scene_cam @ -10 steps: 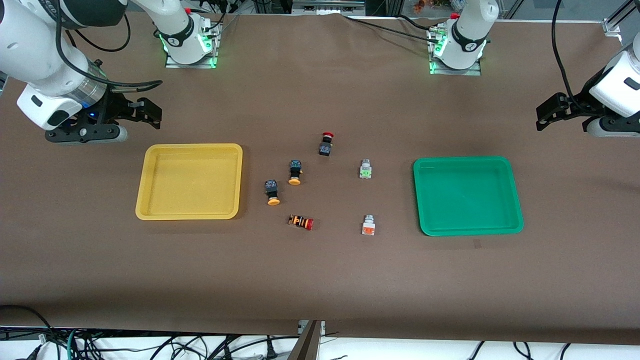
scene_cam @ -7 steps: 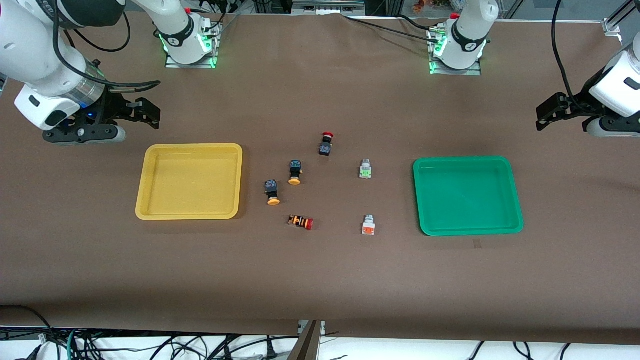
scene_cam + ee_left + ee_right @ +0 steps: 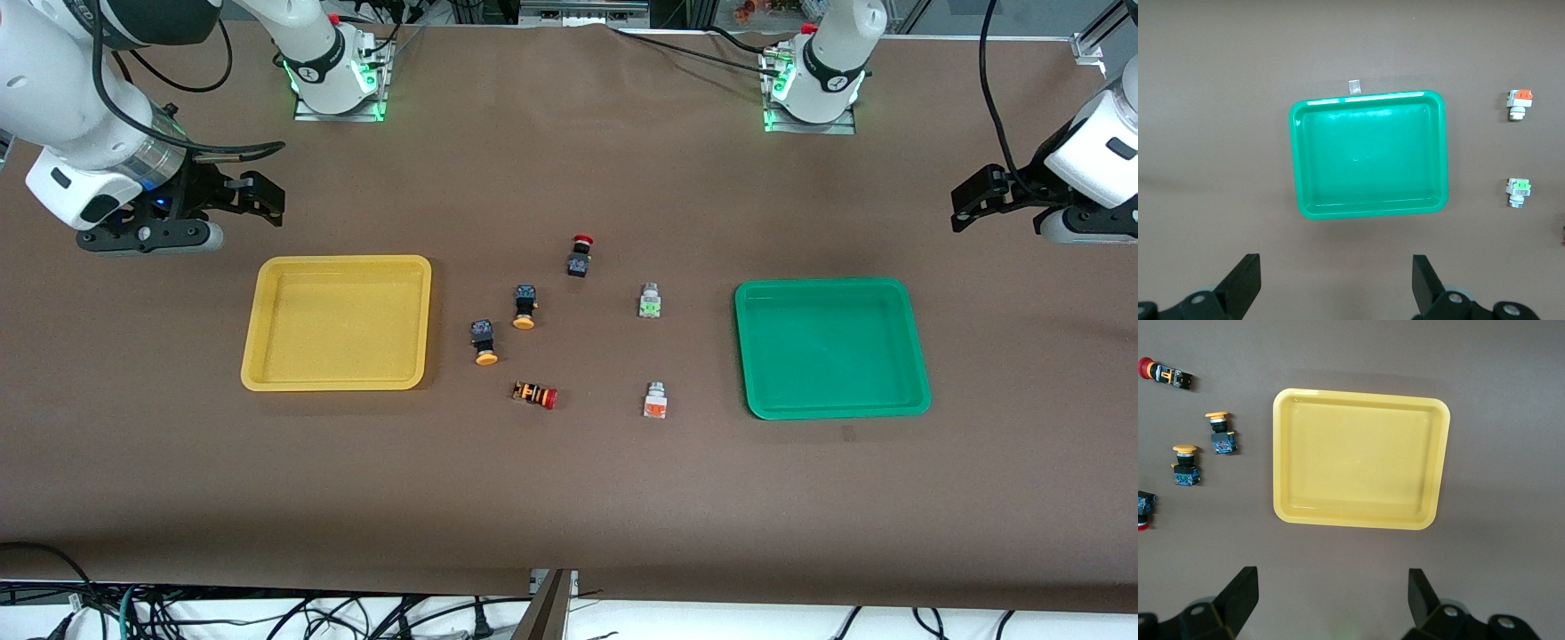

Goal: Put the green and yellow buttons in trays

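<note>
The yellow tray (image 3: pixel 338 261) and the green tray (image 3: pixel 831 284) lie empty at the right arm's and the left arm's ends of the table. Between them lie two yellow-capped black buttons (image 3: pixel 484 342) (image 3: pixel 524 307), a white green-faced button (image 3: pixel 650 301) and a white orange-faced button (image 3: pixel 655 400). My right gripper (image 3: pixel 267 200) is open and empty over bare table by the yellow tray (image 3: pixel 1361 467). My left gripper (image 3: pixel 969 203) is open and empty over bare table by the green tray (image 3: pixel 1368 157). The white buttons (image 3: pixel 1519 192) (image 3: pixel 1520 105) show in the left wrist view, the yellow-capped ones (image 3: pixel 1220 433) (image 3: pixel 1186 463) in the right.
A black button with a red cap (image 3: pixel 580 256) lies farther from the front camera than the yellow-capped pair. An orange-striped button with a red cap (image 3: pixel 535 394) lies nearer to it. A small mark (image 3: pixel 849 433) is on the cloth by the green tray.
Both grippers have shifted very slightly, the right one a little more. Nothing on the table has moved.
</note>
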Robot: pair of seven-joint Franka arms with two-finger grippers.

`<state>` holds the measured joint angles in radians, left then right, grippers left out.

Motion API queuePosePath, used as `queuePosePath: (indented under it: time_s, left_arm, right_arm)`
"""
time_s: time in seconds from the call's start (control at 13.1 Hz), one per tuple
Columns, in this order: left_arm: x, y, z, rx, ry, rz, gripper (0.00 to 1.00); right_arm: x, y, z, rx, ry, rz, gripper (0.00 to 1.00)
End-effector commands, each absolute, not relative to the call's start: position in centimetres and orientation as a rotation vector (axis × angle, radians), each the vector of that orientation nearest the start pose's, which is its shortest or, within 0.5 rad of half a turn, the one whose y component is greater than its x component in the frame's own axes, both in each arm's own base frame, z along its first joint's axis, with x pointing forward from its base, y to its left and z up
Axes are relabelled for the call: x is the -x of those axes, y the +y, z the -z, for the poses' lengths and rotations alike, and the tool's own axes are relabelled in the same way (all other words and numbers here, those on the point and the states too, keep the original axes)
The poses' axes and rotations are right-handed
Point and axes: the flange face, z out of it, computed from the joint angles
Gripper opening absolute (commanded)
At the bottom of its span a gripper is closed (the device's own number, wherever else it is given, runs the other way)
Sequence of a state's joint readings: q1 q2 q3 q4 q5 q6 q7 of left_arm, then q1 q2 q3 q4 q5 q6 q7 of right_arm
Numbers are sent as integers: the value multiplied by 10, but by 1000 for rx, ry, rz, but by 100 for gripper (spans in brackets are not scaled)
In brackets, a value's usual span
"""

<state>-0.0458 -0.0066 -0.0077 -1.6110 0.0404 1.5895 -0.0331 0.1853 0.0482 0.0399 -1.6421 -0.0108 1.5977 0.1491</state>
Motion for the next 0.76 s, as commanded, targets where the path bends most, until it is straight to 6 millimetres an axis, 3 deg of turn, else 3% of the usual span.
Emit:
queuePosePath:
  time_s: [0.0, 0.38, 0.53, 0.69]
  left_arm:
    - [-555, -25, -617, 3088, 64, -28, 100]
    - [-554, -24, -618, 3088, 62, -26, 100]
    - [-554, -24, -618, 3088, 62, -26, 100]
    - [-554, -26, -618, 3088, 67, -26, 100]
  right_arm:
    - [-554, 129, -571, 3152, -128, -155, 99]
    - [-553, 167, -552, 3125, -206, -181, 99]
    - [-556, 167, -552, 3123, -203, -165, 99]
    - [-566, 177, -524, 3120, -224, -199, 99]
